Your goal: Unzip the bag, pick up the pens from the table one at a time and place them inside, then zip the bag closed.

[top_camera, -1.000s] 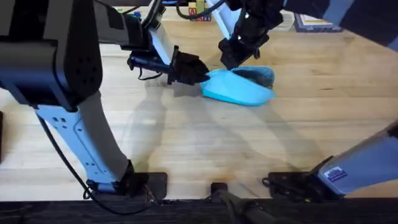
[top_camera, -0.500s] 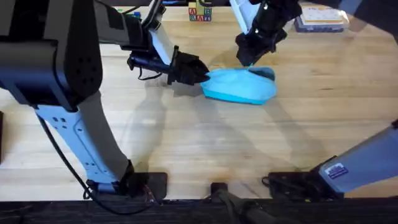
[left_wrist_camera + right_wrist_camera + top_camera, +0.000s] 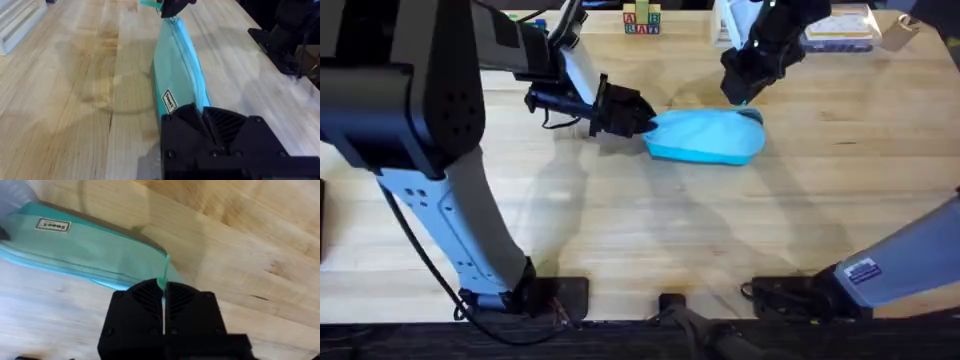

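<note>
The light blue bag (image 3: 705,137) lies on the wooden table (image 3: 620,230), its zipper line still open a little at the right end. My left gripper (image 3: 645,122) is shut on the bag's left end, where the fabric disappears between the black fingers (image 3: 192,111). At the bag's right end my right gripper (image 3: 740,97) is shut on the thin teal zipper pull (image 3: 162,280), just above the corner of the bag (image 3: 85,255). That gripper also appears at the bag's far tip (image 3: 172,7) in the left wrist view. The pens are out of view.
Alphabet blocks (image 3: 641,20) and a flat box (image 3: 835,30) sit along the table's back edge. A white slatted object (image 3: 15,25) lies off to one side in the left wrist view. Bare wood surrounds the bag, with wide room in front.
My right gripper has slid rightward along the bag to its right end. The dark opening seen earlier at that end has narrowed. The left gripper has held still.
</note>
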Controlling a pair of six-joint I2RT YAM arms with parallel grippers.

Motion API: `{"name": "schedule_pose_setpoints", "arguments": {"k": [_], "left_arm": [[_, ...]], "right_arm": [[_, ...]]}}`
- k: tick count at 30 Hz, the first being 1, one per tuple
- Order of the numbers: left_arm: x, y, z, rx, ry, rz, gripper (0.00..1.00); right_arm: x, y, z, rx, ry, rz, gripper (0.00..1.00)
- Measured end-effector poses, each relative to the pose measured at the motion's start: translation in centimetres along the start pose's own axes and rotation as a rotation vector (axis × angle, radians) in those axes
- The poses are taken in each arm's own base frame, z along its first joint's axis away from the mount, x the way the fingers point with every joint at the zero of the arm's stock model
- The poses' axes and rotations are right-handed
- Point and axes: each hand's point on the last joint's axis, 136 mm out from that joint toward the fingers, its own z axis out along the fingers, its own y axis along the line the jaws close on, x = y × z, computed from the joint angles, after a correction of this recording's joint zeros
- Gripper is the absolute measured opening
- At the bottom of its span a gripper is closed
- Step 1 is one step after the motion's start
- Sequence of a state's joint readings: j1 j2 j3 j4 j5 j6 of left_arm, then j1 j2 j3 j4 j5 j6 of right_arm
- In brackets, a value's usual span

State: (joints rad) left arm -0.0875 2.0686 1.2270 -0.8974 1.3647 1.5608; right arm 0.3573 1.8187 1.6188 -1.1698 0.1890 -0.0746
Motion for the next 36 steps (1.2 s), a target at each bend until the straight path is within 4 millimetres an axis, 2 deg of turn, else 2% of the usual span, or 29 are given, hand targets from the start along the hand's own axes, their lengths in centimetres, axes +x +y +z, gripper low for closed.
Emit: {"name": "schedule_pose_setpoints", "arguments": {"k": [36], "left_arm": [[-0.1, -0.2, 0.5, 0.014, -0.001, 0.003, 0.042]], "right_arm": [[2.7, -5.1, 1.1, -0.036, 0.079, 0.167, 0.032]]}}
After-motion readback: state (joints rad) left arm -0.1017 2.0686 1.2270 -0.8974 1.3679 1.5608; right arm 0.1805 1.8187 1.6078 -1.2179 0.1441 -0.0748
